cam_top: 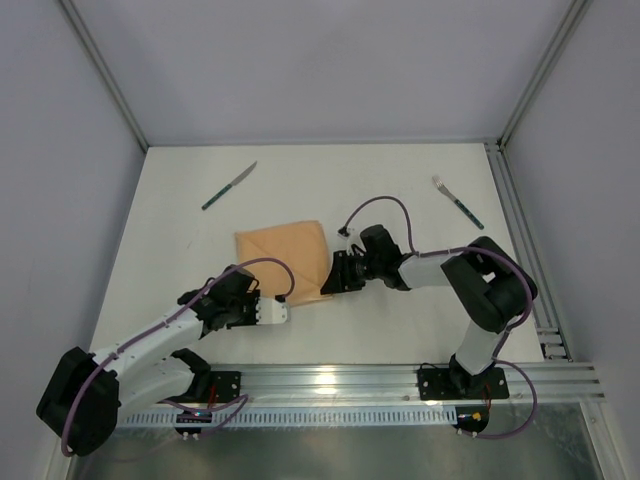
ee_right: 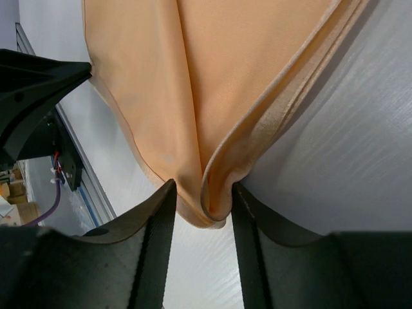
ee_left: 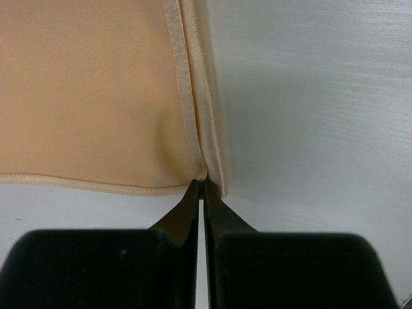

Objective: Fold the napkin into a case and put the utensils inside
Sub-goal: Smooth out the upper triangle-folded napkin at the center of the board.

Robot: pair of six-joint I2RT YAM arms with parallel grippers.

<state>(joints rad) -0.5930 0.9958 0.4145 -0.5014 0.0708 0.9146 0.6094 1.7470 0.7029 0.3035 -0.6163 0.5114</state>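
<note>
The peach-orange napkin [cam_top: 283, 255] lies folded near the table's middle. My left gripper [cam_top: 287, 313] is at its near corner; in the left wrist view the fingers [ee_left: 203, 183] are shut, with their tips pinching the hemmed corner of the napkin [ee_left: 96, 96]. My right gripper [cam_top: 328, 284] is at the napkin's right near edge. In the right wrist view its jaws [ee_right: 203, 187] stand apart around a loose bunched fold of the napkin [ee_right: 225, 77], which touches both fingers. The knife [cam_top: 229, 186] lies at the far left and the fork [cam_top: 457, 202] at the far right. No case shows.
White table with grey walls at the back and both sides. Metal rails run along the near edge [cam_top: 400, 385] and the right edge [cam_top: 520, 230]. The left arm [ee_right: 32, 84] shows dark at the left of the right wrist view.
</note>
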